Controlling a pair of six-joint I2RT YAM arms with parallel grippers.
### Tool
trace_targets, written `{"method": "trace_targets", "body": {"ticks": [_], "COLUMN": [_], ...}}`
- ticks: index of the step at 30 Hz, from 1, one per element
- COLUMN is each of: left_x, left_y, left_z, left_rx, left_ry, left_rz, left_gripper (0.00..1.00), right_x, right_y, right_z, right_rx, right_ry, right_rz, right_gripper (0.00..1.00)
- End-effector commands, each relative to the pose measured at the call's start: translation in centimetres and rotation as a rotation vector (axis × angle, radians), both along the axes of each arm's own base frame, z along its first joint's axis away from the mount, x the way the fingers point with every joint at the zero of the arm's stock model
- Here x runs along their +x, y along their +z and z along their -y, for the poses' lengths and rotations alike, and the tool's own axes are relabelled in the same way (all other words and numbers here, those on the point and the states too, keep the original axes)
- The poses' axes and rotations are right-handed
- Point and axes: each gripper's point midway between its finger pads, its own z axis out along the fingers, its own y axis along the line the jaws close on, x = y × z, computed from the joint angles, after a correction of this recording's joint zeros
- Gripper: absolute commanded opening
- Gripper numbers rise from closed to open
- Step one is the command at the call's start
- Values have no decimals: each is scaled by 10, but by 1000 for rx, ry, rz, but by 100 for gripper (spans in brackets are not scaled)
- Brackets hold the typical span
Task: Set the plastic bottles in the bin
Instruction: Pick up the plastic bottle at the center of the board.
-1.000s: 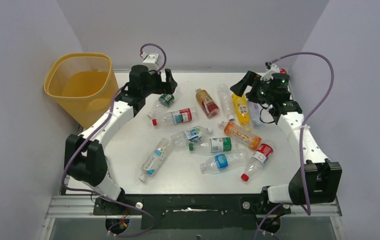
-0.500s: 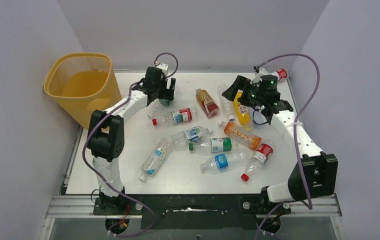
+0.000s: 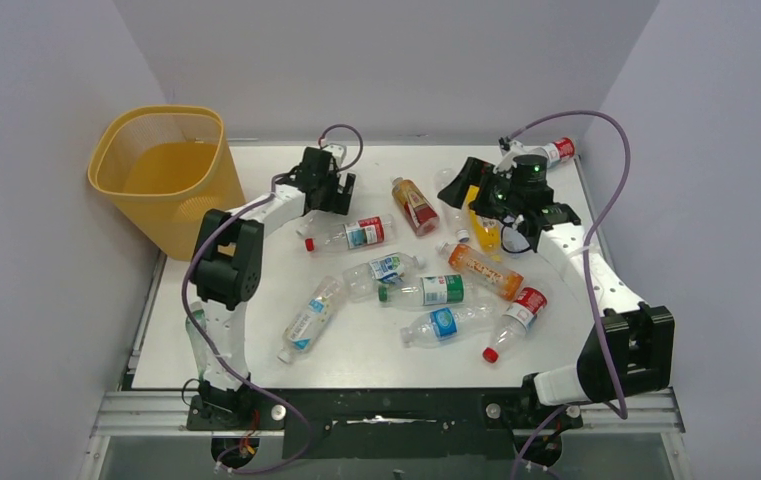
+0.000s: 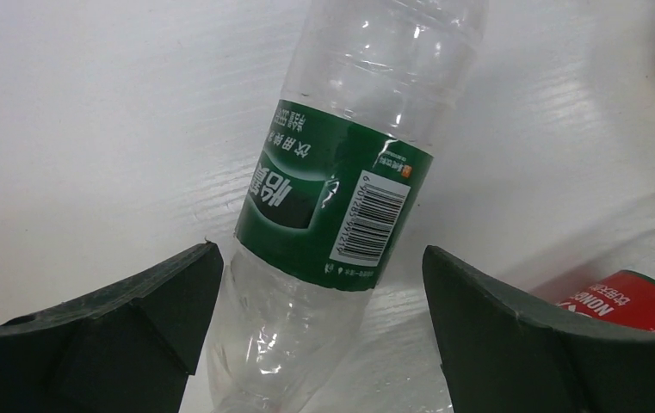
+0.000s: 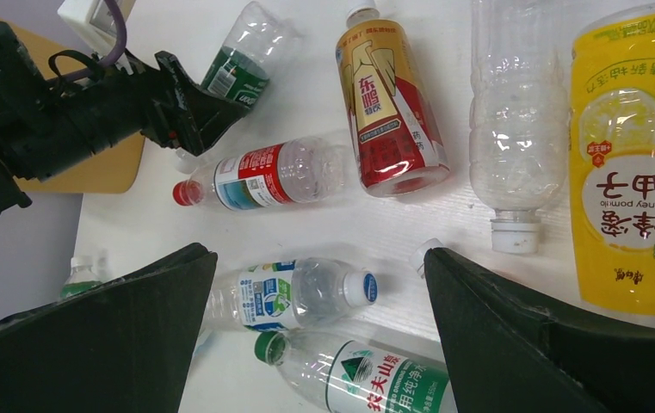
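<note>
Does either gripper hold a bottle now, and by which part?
Nothing is held: the left gripper straddles the green-label bottle, fingers open; right gripper open, empty.

Yellow bottle [image 5: 629, 172], label reads "Honey pomelo"

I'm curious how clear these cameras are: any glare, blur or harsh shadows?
Top view: even light, faint shadows on the table. Left wrist view: green-label bottle sharp, small glints on its plastic. Right wrist view: labels crisp, yellow bottle cut by the edge.

We count about fourteen plastic bottles [image 3: 426, 291] lying flat (one bottle [image 3: 196, 328], at the left, is partly behind the left arm). We see one bin [image 3: 196, 210] and two robot arms [image 3: 596, 280].
</note>
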Motion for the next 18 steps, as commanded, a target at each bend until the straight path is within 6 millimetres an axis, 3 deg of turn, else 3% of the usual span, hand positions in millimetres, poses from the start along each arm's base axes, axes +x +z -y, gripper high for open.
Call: {"method": "trace_targets", "body": {"ticks": [1,6,12,15,18], "left_x": [25,27,27,26,26], "left_y": [18,13,14,26,52], "left_z": [10,11,9,6,6], "left_rx": [-41,-40,-3,12,3], "left_ry": [-21,-16,-16,-8,-3], "left_rz": [79,66,32,30,60], "left_gripper": [87,79,47,43,43], "right_x": [-2,-7,-11,-13,-13], "right_y": [20,19,17,17,16], "right_z": [-4,-1,1,2,2], "right_rx": [3,-9,-23,-28,-26], "right_ry": [8,1,4,1,1], "right_rz": [65,68,65,66,62], "right_gripper": [98,98,98,98,98]}}
